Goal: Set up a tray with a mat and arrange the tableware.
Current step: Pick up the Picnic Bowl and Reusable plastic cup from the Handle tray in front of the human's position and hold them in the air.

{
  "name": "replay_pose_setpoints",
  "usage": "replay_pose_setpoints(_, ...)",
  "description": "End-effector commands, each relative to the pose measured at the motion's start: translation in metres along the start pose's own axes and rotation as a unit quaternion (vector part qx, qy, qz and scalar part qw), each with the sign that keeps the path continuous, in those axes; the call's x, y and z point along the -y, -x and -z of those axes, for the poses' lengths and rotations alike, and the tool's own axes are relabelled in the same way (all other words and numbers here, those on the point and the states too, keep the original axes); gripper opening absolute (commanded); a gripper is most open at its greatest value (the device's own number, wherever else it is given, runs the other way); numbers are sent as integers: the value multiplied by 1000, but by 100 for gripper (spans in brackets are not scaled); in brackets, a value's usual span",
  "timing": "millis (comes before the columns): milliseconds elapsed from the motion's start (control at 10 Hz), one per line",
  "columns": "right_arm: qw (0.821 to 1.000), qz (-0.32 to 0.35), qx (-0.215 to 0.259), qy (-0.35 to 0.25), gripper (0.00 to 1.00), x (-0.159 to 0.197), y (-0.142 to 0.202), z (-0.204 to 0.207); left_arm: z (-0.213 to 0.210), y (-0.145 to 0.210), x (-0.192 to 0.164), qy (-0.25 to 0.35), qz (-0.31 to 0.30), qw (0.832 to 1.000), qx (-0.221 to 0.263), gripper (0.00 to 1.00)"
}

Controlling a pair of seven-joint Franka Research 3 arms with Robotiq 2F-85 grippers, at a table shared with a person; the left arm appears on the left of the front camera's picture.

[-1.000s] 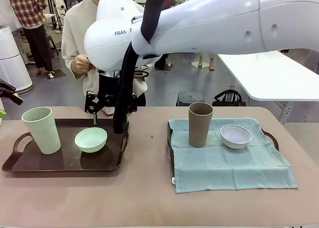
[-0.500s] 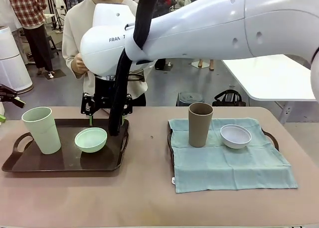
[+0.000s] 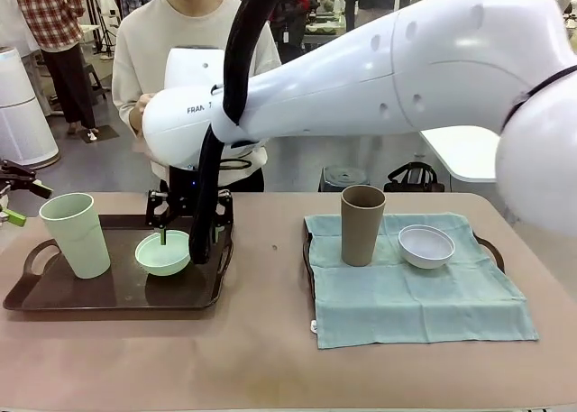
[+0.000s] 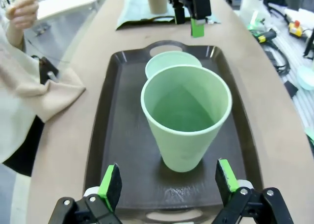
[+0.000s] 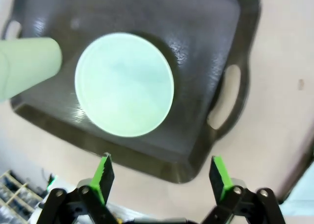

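On the left of the table (image 3: 270, 358), a dark tray (image 3: 117, 295) carries the green cup (image 3: 76, 234) and, just beside it, the green bowl (image 3: 164, 252). The right tool (image 3: 189, 224) hangs over the bowl's far rim, fingers apart and holding nothing. Its white arm (image 3: 361, 60) shows the letters "FRAN". The left tool (image 4: 168, 177), fingers likewise apart and empty, points at the green cup from the tray's end. On the right, a teal mat (image 3: 415, 299) covers a second tray (image 3: 491, 250) and bears the brown cup (image 3: 361, 224) and the white bowl (image 3: 426, 246), near each other but not touching.
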State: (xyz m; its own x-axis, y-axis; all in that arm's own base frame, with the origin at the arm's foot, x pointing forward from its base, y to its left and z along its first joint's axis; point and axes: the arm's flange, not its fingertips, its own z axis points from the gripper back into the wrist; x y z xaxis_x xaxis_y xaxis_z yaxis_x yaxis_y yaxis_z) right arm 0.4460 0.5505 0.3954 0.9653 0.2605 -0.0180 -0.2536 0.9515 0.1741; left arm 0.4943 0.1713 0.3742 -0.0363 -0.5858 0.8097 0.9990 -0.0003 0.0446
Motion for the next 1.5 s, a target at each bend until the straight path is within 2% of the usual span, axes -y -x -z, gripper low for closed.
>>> replay_pose_setpoints(0,1000,6,8,19,100,-12,-17,14,16,-2,4,-16,16,1000,-1,100)
replay_pose_setpoints(100,1000,9,2,26,100,-13,-21,25,21,0,5,-19,21,1000,-3,100)
replay_pose_setpoints(400,997,40,42,45,100,-11,-32,37,27,11,-4,-21,10,1000,14,100)
replay_pose_setpoints(500,997,41,42,42,100,-11,-33,38,29,13,-4,-18,8,1000,16,100)
replay_pose_setpoints(600,997,44,42,39,100,-10,-32,38,32,12,-4,-17,-2,1000,6,100)
replay_pose_setpoints(700,999,23,20,30,100,-1,-30,37,20,9,2,14,1,1000,-23,100)
replay_pose_setpoints(800,999,23,20,30,100,-1,-30,37,28,11,-4,-5,-9,1000,6,100)
replay_pose_setpoints(1100,999,28,21,30,100,-2,-30,38,27,12,-3,2,-8,1000,-1,100)
replay_pose_setpoints(1400,997,47,56,40,100,-7,-34,48,30,20,-4,-40,-11,999,11,100)
